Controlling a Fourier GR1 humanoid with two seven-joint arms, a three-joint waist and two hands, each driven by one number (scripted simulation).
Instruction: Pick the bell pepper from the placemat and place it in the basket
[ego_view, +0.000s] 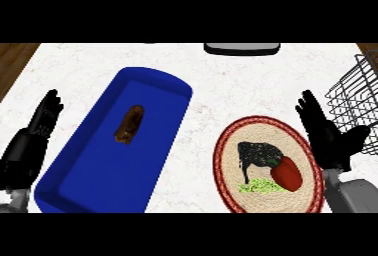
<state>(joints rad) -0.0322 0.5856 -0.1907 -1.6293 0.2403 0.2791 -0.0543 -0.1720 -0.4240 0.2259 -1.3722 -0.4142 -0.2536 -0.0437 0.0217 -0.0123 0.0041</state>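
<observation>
Where the view's lower edge cuts off the grey forearms, the round woven placemat (267, 165) with its red border fills the lower right of the frame, lying on the white marble counter (214, 80). On the placemat the red bell pepper (287, 173) sits toward the right side, lying over the placemat's printed picture of a dark speckled animal on pale green grass. Just right of the placemat, the right hand (327, 135) stands over the counter with its fingers straight and spread upward, the thumb out toward the right; it holds nothing and is apart from the pepper. At the lower left of the frame, the left hand (33, 137) rests near the edge, fingers straight and pointing up, also holding nothing. Between the hands, a long blue tray (96, 175) runs slantwise from lower left to upper middle, with a brown elongated object (130, 124) lying in it. At the right edge, higher up, the black wire basket (357, 95) is partly in view. At the top middle sits a grey and dark object (242, 48), cut off.
</observation>
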